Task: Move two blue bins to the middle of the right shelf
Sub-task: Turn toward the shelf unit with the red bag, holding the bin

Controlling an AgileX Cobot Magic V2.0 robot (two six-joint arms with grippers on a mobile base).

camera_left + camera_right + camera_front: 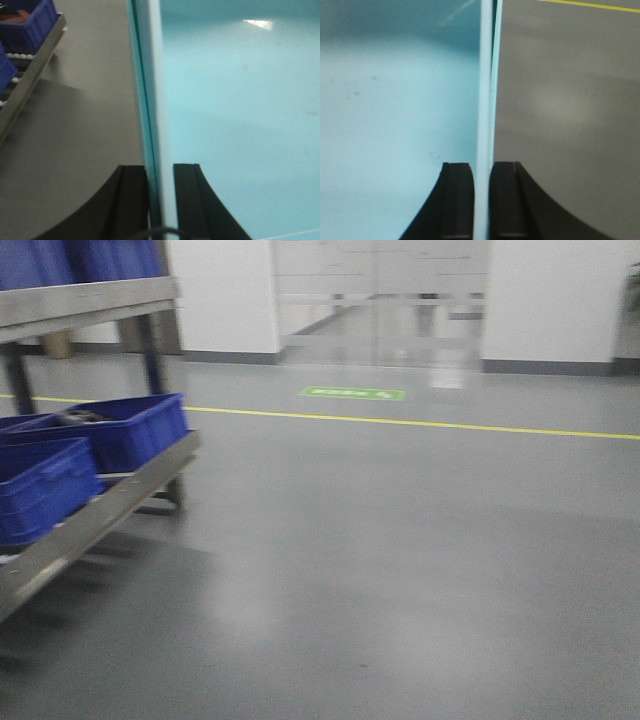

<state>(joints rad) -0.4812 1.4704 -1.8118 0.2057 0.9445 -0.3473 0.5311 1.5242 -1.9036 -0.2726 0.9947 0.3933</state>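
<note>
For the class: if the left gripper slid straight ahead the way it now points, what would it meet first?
Probably nothing new: the left gripper already clamps the pale blue bin's wall, which runs straight ahead out of the left wrist picture. Depth is unclear.

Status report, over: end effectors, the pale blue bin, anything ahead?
Left end effector and right end effector each clamp a pale blue bin wall. Dark blue crates on rack, left. Floor ahead open.

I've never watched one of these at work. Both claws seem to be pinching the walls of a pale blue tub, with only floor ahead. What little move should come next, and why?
Probably keep both grips shut and turn the base on toward the target rack. The left gripper and right gripper each clamp a wall of the pale blue bin, and the front view shows open floor and a rack of dark blue crates, not the destination.
</note>
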